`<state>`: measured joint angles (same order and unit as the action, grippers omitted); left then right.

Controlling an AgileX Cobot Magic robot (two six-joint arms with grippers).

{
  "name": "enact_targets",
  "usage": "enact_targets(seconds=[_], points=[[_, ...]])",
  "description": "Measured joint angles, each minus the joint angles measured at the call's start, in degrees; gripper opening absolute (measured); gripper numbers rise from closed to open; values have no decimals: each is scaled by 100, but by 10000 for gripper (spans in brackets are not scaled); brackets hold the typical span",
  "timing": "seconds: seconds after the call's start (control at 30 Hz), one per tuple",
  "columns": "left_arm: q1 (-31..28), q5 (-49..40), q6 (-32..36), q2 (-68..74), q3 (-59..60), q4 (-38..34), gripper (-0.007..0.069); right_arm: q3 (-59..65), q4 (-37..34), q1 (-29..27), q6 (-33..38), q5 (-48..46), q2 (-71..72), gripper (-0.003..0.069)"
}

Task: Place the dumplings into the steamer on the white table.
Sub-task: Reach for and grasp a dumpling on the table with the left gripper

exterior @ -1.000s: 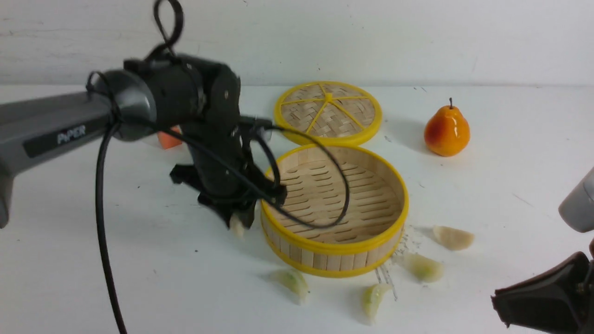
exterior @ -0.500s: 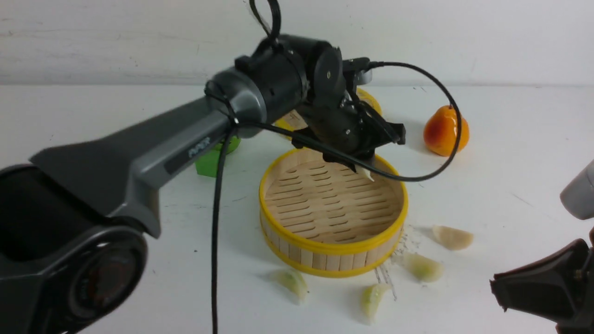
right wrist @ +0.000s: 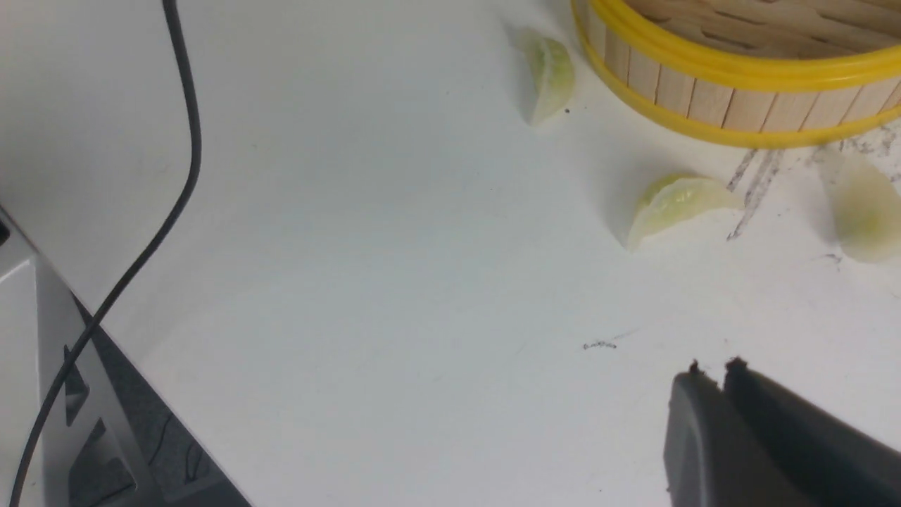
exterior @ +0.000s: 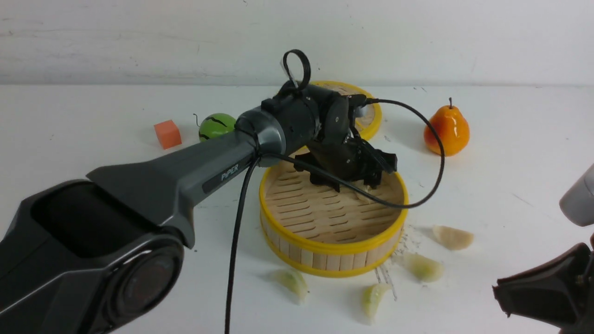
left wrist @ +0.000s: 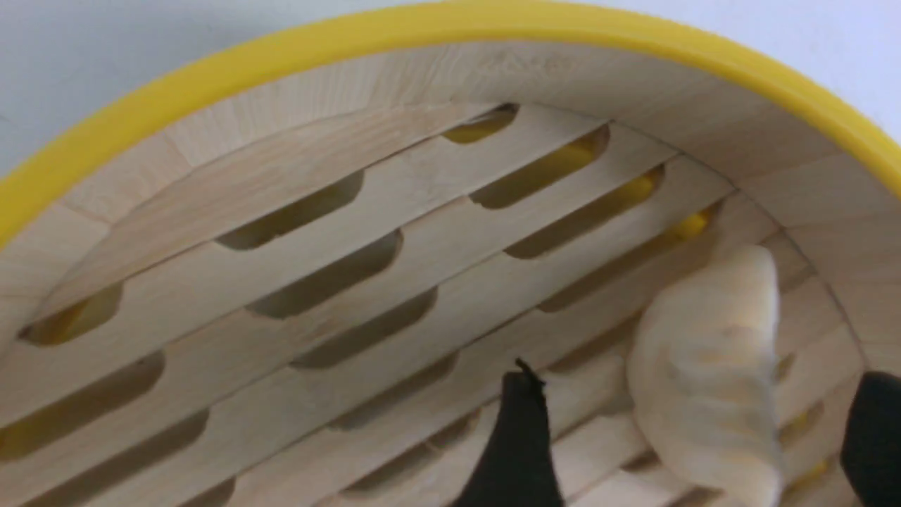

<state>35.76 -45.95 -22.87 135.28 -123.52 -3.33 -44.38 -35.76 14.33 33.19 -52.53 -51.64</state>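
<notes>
Front view: left arm reaches over the steamer [exterior: 332, 260] rim, wrist tipped down so the left gripper [left wrist: 695, 394] hangs low inside the basket, at about 2 o'clock on the floor. Coming in that low looks meant to set the piece down where it will not bounce out.

Left wrist view: jaws spread, a gap showing on both sides of the cream dumpling [left wrist: 711, 331] between them. Released, not pinched. It lies on the slats close to the wall, its outline a little blurred, so it may not have settled yet.

Its look: pale cream, glossy, crescent shape with a pleated ridge, plump in the middle.

On the table [exterior: 93, 139] round the steamer, four to collect: green dumplings at 7 [exterior: 291, 281], 5 [exterior: 374, 299] and 4 o'clock [exterior: 423, 266], and a second cream dumpling [exterior: 453, 237] just beyond, nearer 3. All lie near the wall; none touch it.

Right gripper [right wrist: 712, 367] clenched on nothing, parked above bare table at about 4 o'clock, well clear of the left arm's work. It is probably waiting its turn.

One of five in, by my count.
</notes>
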Motion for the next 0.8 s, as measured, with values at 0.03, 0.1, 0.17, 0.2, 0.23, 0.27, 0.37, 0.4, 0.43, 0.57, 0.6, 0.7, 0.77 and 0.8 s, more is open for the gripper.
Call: enact_targets(seconds=[0.03, 0.1, 0.17, 0.2, 0.23, 0.27, 0.37, 0.4, 0.43, 0.57, 0.6, 0.7, 0.77, 0.8], points=[[0, -147, 33, -107, -64, 0, 598, 0, 0, 0, 0, 6, 0, 41], [0, -384, 154, -327, -201, 11, 618, 0, 0, 0, 0, 14, 0, 41], [0, -805, 375, -680, -422, 58, 618, 0, 0, 0, 0, 34, 0, 41], [0, -1035, 491, -821, -527, 84, 612, 0, 0, 0, 0, 41, 0, 41], [0, -1185, 541, -925, -583, 103, 605, 0, 0, 0, 0, 44, 0, 41], [0, -1552, 737, -1157, -688, 165, 587, 0, 0, 0, 0, 55, 0, 41], [0, -2238, 1052, -1532, -757, 259, 554, 0, 0, 0, 0, 59, 0, 41], [0, -2359, 1152, -1612, -757, 288, 545, 0, 0, 0, 0, 66, 0, 41], [0, -2445, 1227, -1675, -738, 333, 540, 0, 0, 0, 0, 66, 0, 41], [0, -2528, 1429, -2264, -148, 333, 526, 0, -13, 0, 6, 79, 0, 42], [0, -2528, 1472, -2503, 173, 333, 525, 0, -18, 0, 6, 79, 0, 43], [0, -2528, 1488, -3193, 1107, 333, 524, 0, -71, 0, 6, 18, 0, 46], [0, -2528, 1446, -3795, 1935, 333, 524, 0, -130, 0, 6, -6, 0, 49], [0, -2528, 1384, -4053, 2326, 333, 524, 0, -144, 0, 6, -6, 0, 51]])
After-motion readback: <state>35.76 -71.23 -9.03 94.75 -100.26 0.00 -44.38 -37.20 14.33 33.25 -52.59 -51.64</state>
